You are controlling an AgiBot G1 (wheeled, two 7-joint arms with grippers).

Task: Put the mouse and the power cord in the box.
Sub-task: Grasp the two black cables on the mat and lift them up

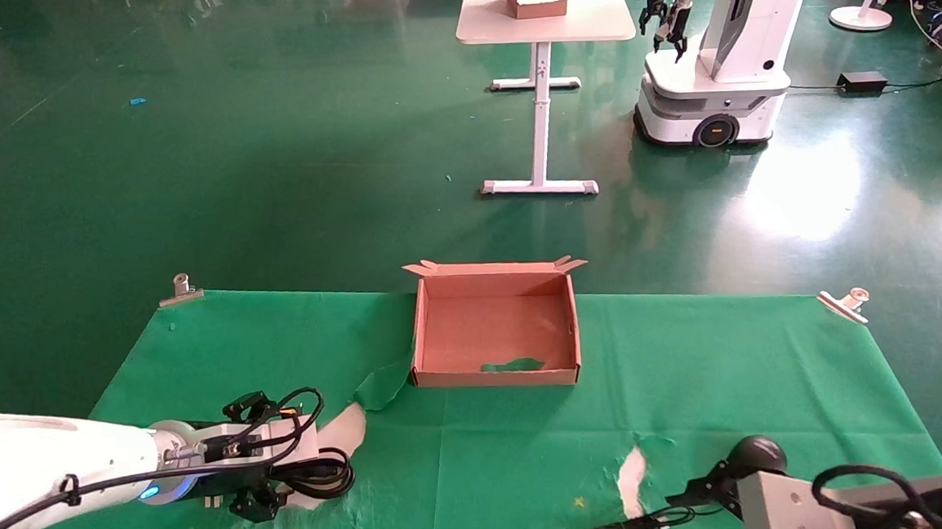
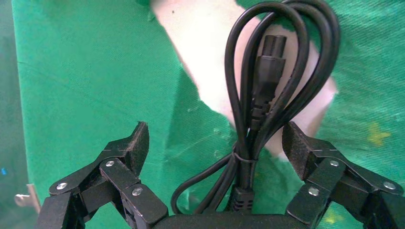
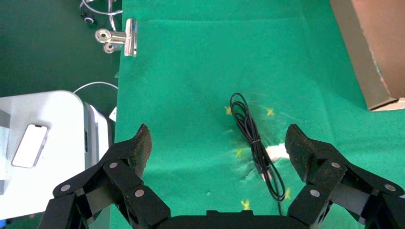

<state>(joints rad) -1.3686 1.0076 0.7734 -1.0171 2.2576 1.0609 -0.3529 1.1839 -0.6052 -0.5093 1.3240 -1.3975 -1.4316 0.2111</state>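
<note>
Left to right across the desk (image 1: 532,457), which is covered with a green cloth. At the near left, the left gripper (image 2: 215,143) hangs low over the power cord (image 2: 267,86), its fingers (image 2: 131,148) spread wide and released. In the left wrist view the coiled loops and chunky plug lie between the two pads, on a pale patch where the cloth is torn; no pad is seen touching the cable. In the head view the cord (image 1: 320,478) shows as black loops just under the wrist.

At the centre, toward the far edge, the box (image 1: 497,377) stands open and upright, with short jagged flaps on its far rim. A scrap of green lies on its floor; neither task object is inside.

At the near right, the right gripper (image 3: 217,143) is likewise spread and holds nothing. Below it, in the right wrist view, lies a thin bundled black cable (image 3: 255,148), well apart from the box (image 3: 367,52). In the head view the mouse (image 1: 759,450) appears as a glossy dark oval just beside the right wrist. Metal clips (image 1: 180,289) pin the cloth's far corners.
</note>
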